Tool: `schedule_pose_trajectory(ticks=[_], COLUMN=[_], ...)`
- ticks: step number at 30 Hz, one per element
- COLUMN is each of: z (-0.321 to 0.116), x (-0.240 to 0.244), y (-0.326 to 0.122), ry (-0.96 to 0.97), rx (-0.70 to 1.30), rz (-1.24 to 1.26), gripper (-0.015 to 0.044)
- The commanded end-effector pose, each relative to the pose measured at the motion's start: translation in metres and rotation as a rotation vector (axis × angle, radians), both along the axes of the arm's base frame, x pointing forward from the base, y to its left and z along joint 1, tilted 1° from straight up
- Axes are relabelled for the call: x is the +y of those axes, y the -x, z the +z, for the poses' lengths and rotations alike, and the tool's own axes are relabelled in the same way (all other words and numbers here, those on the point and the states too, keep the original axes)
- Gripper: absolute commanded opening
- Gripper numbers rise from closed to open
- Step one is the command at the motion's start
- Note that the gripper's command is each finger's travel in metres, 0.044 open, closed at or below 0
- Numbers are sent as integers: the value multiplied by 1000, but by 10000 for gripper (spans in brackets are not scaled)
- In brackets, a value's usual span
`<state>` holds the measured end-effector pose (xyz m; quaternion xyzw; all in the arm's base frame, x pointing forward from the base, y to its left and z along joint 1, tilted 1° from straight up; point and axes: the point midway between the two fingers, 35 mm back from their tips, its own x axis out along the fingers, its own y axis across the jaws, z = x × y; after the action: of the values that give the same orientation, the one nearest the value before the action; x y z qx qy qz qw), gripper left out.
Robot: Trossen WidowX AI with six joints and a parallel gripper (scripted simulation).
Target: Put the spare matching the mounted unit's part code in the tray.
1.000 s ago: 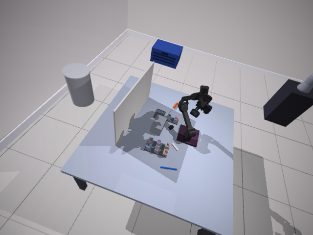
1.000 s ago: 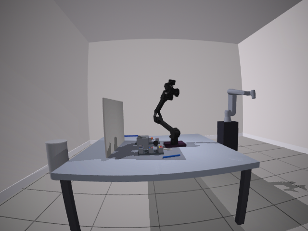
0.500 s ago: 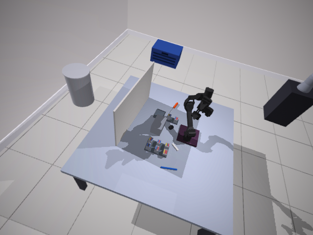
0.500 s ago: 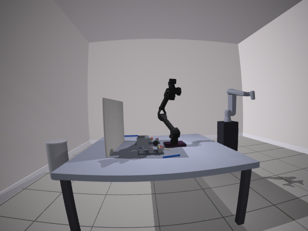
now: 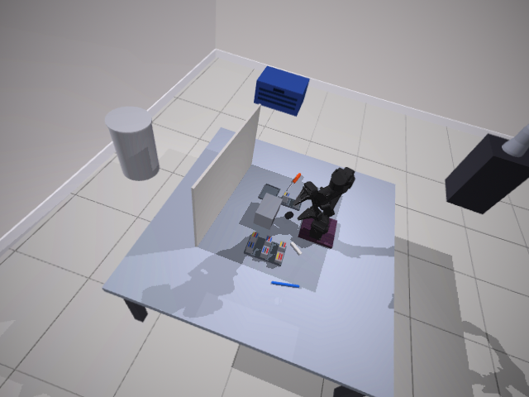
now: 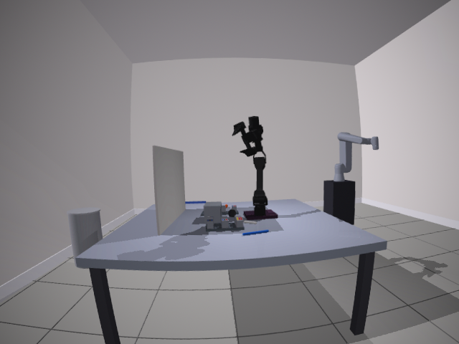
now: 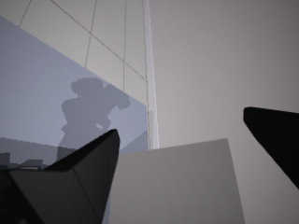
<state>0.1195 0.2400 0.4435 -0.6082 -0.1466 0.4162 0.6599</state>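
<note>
Tall pale upright panel [image 5: 226, 179], centre-left of the top view, standing along the left edge of its darker grey shadow [image 5: 307, 265]. Grey box-shaped mounted unit [image 5: 267, 210] just right of the panel. Flat dark grey tray [image 5: 269, 190] above the unit. Rack of spare parts with red, blue and yellow markings [image 5: 265, 248] below the unit. Orange-handled screwdriver [image 5: 293, 179], small white cylinder [image 5: 295, 247] and blue pen [image 5: 284, 284] lie around. Pale blue-grey table [image 5: 341, 324] on dark legs; tiled floor, grey walls; grey cylindrical bin [image 5: 132, 143], blue toolbox [image 5: 281, 90]. Black gripper [image 6: 242, 140] raised high over the table, fingers spread wide, holding nothing.
</note>
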Motion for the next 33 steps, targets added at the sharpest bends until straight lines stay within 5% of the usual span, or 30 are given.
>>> schedule_pose_trajectory(ticks=[1,9,18,25,33], z=[-26,-88,-159,-210,-214], x=[3,-36,-135,-232,-242], y=[-48,-148,-227,-252,-252], ry=[17,-33,-213,-450,-477], rx=[190,584,1012,1340,1370], rz=[-205,-689,-1287,-1775,-1821], gripper=[440,440,440,440,440])
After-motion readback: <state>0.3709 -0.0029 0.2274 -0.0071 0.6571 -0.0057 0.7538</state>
